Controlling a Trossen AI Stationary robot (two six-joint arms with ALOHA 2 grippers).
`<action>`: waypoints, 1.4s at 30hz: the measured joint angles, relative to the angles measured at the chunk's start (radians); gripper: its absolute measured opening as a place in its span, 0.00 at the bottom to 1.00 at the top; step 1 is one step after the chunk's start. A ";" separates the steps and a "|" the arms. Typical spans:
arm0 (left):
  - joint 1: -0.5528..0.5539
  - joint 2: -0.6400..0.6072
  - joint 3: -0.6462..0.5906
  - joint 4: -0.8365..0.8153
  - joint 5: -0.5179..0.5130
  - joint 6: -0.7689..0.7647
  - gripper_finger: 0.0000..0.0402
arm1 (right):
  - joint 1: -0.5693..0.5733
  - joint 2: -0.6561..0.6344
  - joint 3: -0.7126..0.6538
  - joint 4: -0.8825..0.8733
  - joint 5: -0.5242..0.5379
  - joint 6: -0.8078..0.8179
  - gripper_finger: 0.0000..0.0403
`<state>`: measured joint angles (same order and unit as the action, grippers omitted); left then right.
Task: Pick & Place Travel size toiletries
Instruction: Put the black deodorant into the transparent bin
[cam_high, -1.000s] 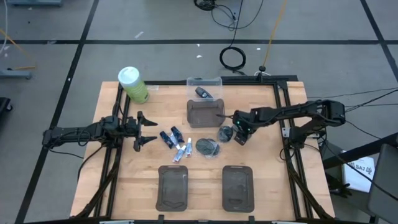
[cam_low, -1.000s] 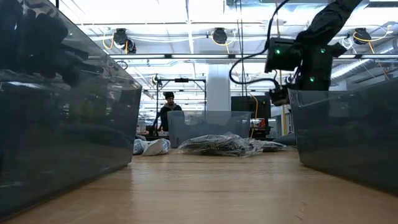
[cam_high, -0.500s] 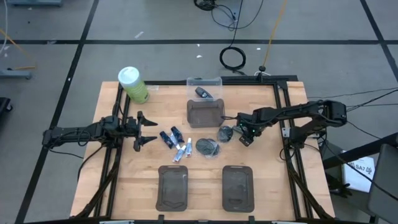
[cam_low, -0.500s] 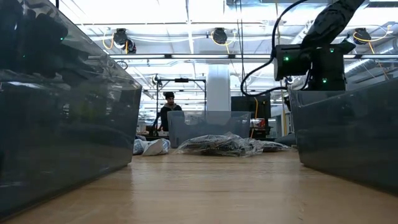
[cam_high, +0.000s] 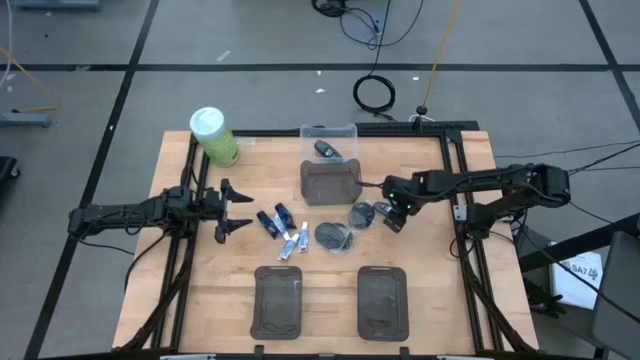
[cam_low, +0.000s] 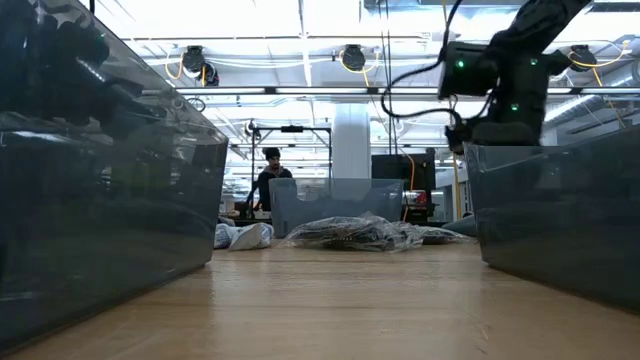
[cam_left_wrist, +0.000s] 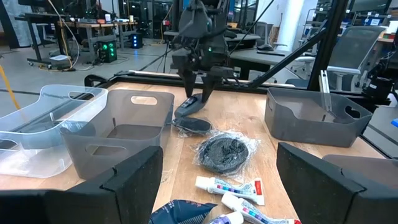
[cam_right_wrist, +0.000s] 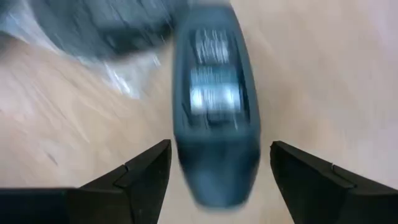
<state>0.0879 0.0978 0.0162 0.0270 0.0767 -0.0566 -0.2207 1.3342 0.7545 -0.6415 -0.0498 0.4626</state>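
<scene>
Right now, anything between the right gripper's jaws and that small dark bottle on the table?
Nothing visible. The right gripper hangs just above the small dark bottle, jaws open and straddling it, with clear gaps on both sides. A wrapped round pot lies close beside the bottle, not between the jaws.

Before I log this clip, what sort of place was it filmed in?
Most likely a robotics lab or workshop. A wooden table stands on a grey floor crossed by dark tape lines, workbenches with equipment fill the room behind, and ceiling lights hang over open floor where a person stands.
</scene>
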 joint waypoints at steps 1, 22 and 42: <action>0.000 0.000 0.000 -0.001 0.000 0.000 0.76 | 0.000 0.005 0.000 0.036 0.000 -0.026 0.65; 0.000 0.000 0.000 0.000 0.000 0.000 0.76 | 0.000 0.060 -0.003 0.092 0.080 -0.128 0.65; 0.000 0.000 0.000 -0.001 0.000 0.000 0.76 | 0.000 0.151 -0.002 0.100 0.075 -0.111 0.65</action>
<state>0.0880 0.0981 0.0161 0.0265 0.0767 -0.0566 -0.2211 1.4857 0.7525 -0.5416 0.0255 0.3517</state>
